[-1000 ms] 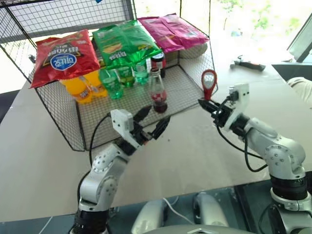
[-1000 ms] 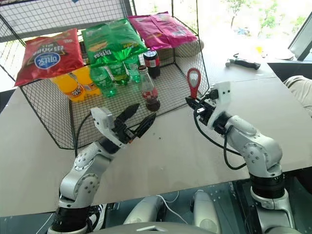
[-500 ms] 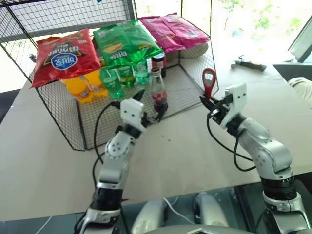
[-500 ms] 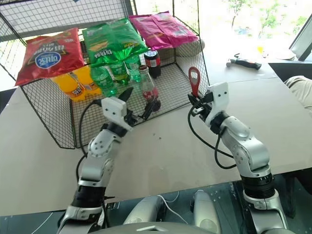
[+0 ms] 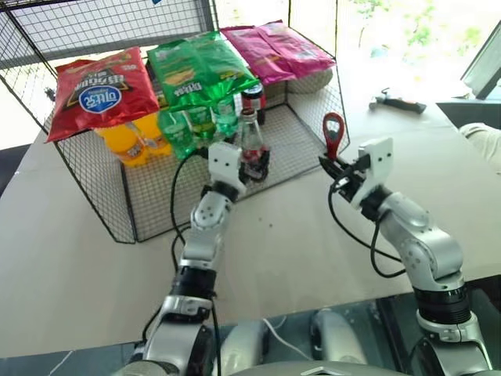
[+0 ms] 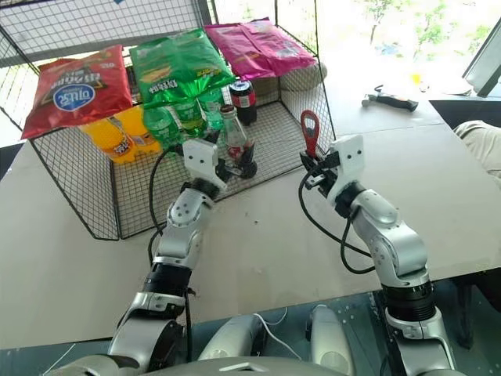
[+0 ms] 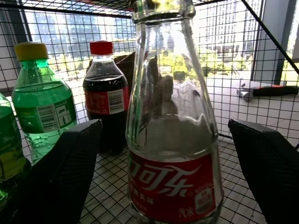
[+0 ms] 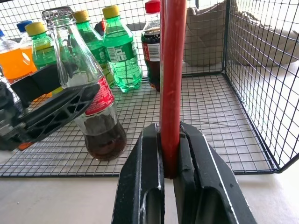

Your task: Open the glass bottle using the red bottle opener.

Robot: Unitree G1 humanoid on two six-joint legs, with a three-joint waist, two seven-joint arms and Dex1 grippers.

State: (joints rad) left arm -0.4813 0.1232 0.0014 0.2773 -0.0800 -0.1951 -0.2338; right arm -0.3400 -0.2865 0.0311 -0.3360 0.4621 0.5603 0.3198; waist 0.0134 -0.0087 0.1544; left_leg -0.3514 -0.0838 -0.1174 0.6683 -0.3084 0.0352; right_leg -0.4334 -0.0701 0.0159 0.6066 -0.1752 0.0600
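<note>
Reaching far forward into the open front of the wire basket [image 5: 117,207], the left arm is stretched nearly straight, and its pincer [image 5: 249,166] stands wide with one black finger on each side of the glass bottle [image 5: 252,147]. In the left wrist view the two fingers [image 7: 60,172] flank the bottle with a gap showing on both sides, so they are around it and not pressed against the glass. The bottle stands upright on the basket's mesh floor near the front edge, its red label facing the arm and dark drink in its lower part.

The right arm is bent at the elbow, forearm raised over the desk [image 5: 313,235] to the right of the basket. Its pincer [image 5: 332,166] points forward and a little to the left and is clamped tight on the handle of the red bottle opener [image 5: 334,133] — the opener rises upright from the fingers, ring head at the top, just outside the basket's open front, near its right corner and well apart from the bottle.

Behind the glass bottle stand a dark cola bottle [image 5: 254,100] with a red cap, green bottles [image 5: 182,129] and orange bottles [image 5: 129,141]. Snack bags lie across the basket's top — red [image 5: 102,90], green [image 5: 200,69] and pink [image 5: 278,48]. A tool [image 5: 398,102] lies on the far right of the desk.
</note>
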